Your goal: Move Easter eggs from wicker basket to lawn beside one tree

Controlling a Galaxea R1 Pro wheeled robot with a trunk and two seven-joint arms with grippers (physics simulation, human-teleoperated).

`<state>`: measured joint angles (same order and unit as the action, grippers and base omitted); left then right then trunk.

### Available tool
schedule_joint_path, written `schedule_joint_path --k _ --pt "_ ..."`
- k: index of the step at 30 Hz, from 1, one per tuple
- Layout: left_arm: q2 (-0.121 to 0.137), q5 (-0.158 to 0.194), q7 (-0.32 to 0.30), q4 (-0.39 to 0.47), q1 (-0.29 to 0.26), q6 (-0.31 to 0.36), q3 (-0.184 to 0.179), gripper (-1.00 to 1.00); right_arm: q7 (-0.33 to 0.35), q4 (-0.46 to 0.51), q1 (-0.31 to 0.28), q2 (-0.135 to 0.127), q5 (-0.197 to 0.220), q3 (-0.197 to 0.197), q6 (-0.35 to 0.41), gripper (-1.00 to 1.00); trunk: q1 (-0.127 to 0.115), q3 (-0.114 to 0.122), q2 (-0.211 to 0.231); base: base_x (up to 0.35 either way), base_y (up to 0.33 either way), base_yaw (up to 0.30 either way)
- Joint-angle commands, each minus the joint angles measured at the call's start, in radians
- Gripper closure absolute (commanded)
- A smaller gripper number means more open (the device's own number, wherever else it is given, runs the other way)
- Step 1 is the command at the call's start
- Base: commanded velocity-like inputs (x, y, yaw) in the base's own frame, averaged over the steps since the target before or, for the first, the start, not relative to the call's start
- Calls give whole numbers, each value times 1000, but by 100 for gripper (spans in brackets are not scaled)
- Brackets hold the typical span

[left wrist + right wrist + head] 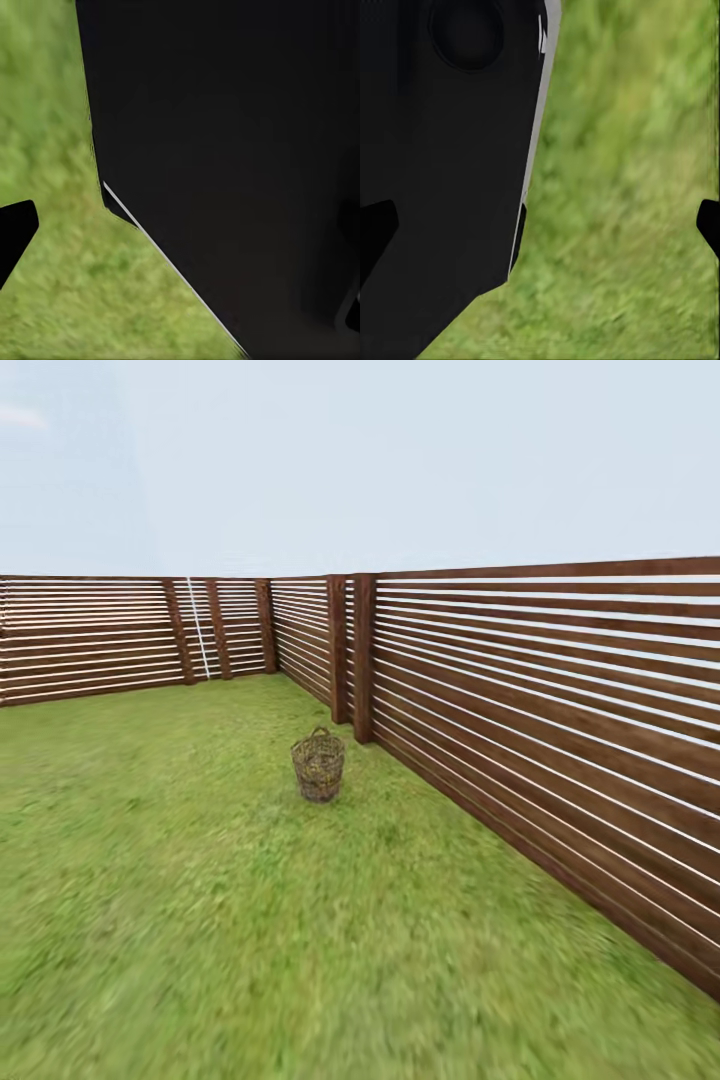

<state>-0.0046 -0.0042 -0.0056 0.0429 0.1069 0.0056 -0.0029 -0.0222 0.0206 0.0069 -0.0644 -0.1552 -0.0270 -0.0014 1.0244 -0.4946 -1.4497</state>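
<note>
The wicker basket [318, 766] stands upright on the lawn [170, 880], some way ahead of me and close to a corner post of the wooden fence [560, 740]. It is too far off to make out any Easter eggs through its weave. No tree is in view. In the left wrist view my left gripper [180, 262] hangs open beside my dark body, over grass. In the right wrist view my right gripper [540, 225] is open too, with a black fingertip [708, 222] at each edge and nothing held.
The slatted fence runs along the right side towards me and across the back, with a recessed corner left of centre. Open grass stretches between me and the basket and off to the left. My black body panel [450, 187] is close to both wrists.
</note>
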Motion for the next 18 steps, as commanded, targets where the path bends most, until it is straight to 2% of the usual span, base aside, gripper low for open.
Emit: schedule_joint_path --k 1,6,8,9,10,11,13,15,16,18 --pt "0 0 -1 2 0 1 0 -100 -2 2 1 0 -7 -2 0 -100 1 -1 0 326 -110 258" --pt "-1 2 -1 10 0 -2 -1 -100 -2 4 1 -1 -10 -4 0 -100 1 -1 0 326 -116 156" --pt "-2 4 -1 45 0 -4 0 -100 -2 3 1 -1 -12 -7 1 -100 1 -1 0 326 -75 27" --pt "-2 5 -1 91 0 -3 0 -100 0 0 1 -1 -10 -5 2 -100 1 -1 0 326 -30 11" --pt "-2 6 -2 139 0 -2 1 -100 2 -9 1 7 -7 -6 4 -100 1 -1 0 296 -15 6" --pt "-8 8 -2 202 0 1 3 -100 5 -26 1 42 -4 -9 7 -100 1 -1 0 217 33 1" --pt "-27 9 -1 209 0 1 4 -100 6 -30 1 53 -3 -8 11 -100 1 -1 0 229 35 1" --pt "-49 10 4 212 0 1 6 -100 8 -46 1 74 -2 -7 14 -100 1 -1 0 140 15 0" --pt "-57 12 6 222 0 1 7 -100 7 -73 1 95 -3 -8 14 -100 1 -1 0 60 7 0" --pt "-61 14 10 261 0 3 7 -100 2 -89 1 109 -3 -7 14 -100 1 -1 0 32 3 0"
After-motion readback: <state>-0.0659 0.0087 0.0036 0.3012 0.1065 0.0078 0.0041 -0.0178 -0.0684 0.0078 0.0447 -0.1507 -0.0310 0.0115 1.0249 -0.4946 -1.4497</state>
